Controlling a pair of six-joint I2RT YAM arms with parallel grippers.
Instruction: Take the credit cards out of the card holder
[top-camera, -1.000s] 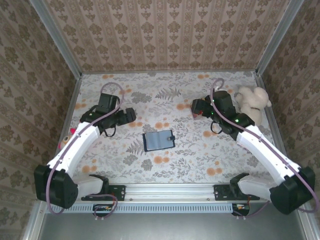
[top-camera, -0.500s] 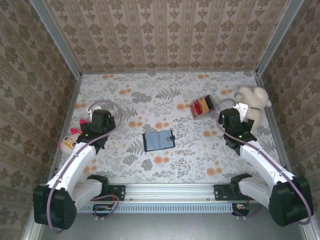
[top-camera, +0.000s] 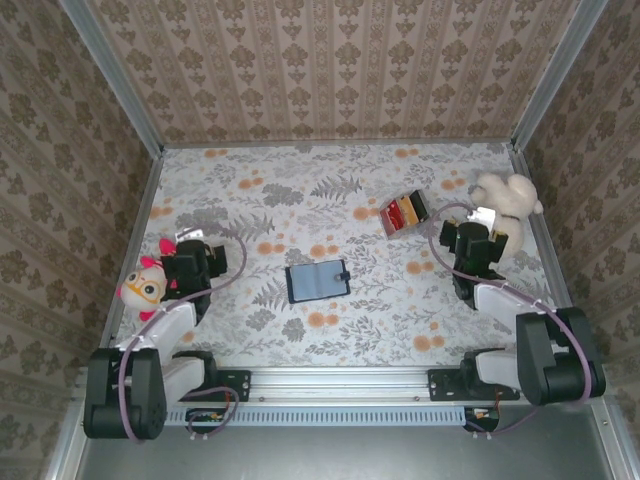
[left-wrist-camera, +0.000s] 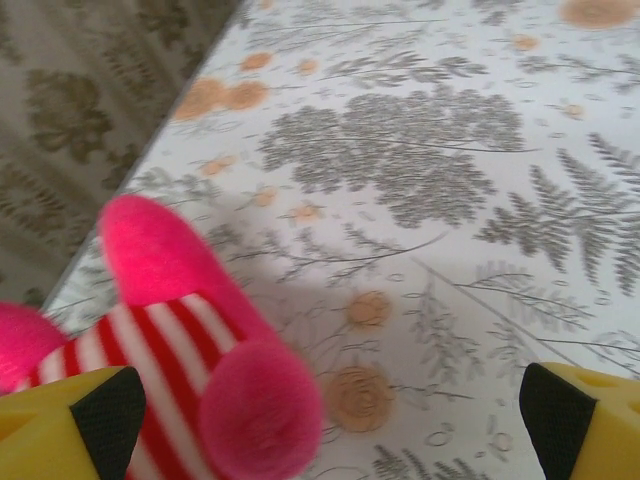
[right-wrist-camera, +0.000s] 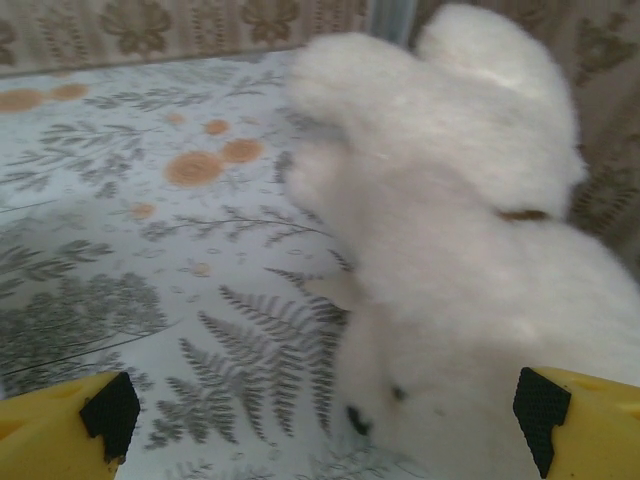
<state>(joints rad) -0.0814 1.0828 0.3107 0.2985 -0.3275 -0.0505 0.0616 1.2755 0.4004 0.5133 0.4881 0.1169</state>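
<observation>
The card holder (top-camera: 317, 281) is a dark navy wallet lying open and flat at the middle of the floral table. The credit cards are hidden; I cannot make any out in its slots. My left gripper (top-camera: 188, 258) is drawn back at the left, well apart from the holder. It stands open (left-wrist-camera: 330, 425) over bare table, with a plush leg just inside its left fingertip (left-wrist-camera: 105, 410). My right gripper (top-camera: 472, 238) is folded back at the right, also far from the holder. It is open too (right-wrist-camera: 325, 425), with nothing held.
A pink doll with glasses (top-camera: 145, 283) lies beside the left gripper; its red-and-white striped leg (left-wrist-camera: 180, 330) shows close up. A white plush (top-camera: 505, 205) (right-wrist-camera: 470, 250) sits against the right wall. A red, cream and brown striped block (top-camera: 404, 212) lies behind the holder.
Both arms have pulled back from near the table's middle toward their bases and folded up. The striped block, covered by the right gripper a second ago, now shows. The card holder has not moved.
</observation>
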